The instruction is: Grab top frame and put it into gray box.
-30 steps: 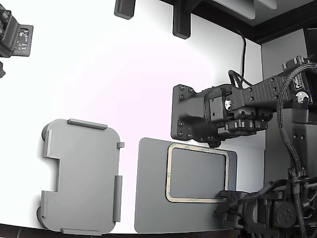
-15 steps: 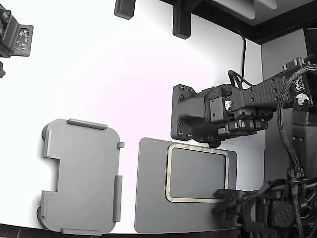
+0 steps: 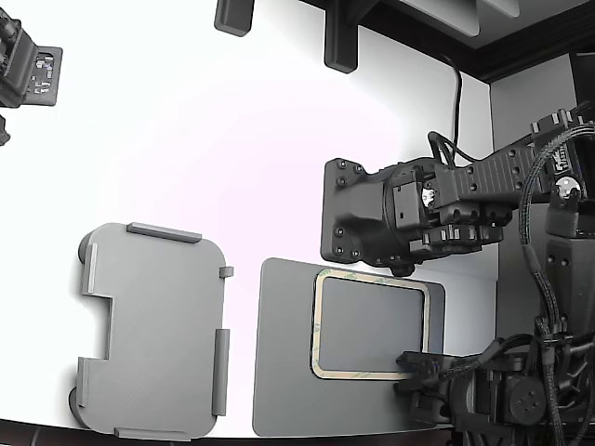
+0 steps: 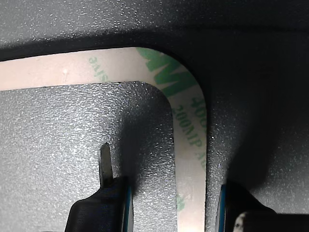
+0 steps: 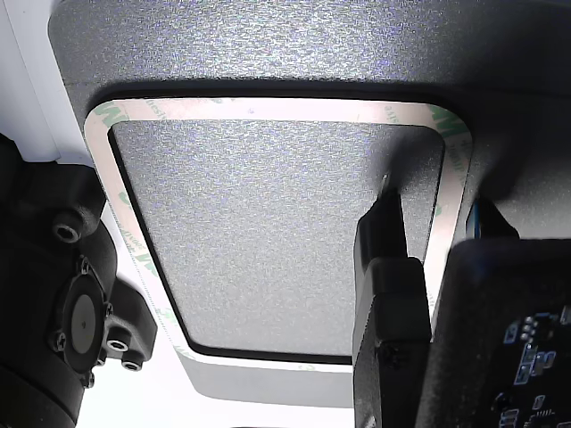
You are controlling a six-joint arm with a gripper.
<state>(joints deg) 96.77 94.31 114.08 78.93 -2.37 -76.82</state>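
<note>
you can see the top frame [image 3: 372, 323] lying flat on a dark gray mat [image 3: 288, 372] on the white counter [image 3: 232, 139]. it is a thin tan ring with round corners, an open middle, and faint green letters printed on it. the mat's bumpy gray skin shows through its middle. your pincer [image 4: 166, 203] sits low at one corner of the frame, with its jaws apart: one finger [image 4: 105, 166] is inside the ring and the other is outside, so the tan strip runs between them. you cannot tell if they touch it. the gray box [image 3: 153, 330] is light gray with raised tabs, well apart on the exterior view's left
</note>
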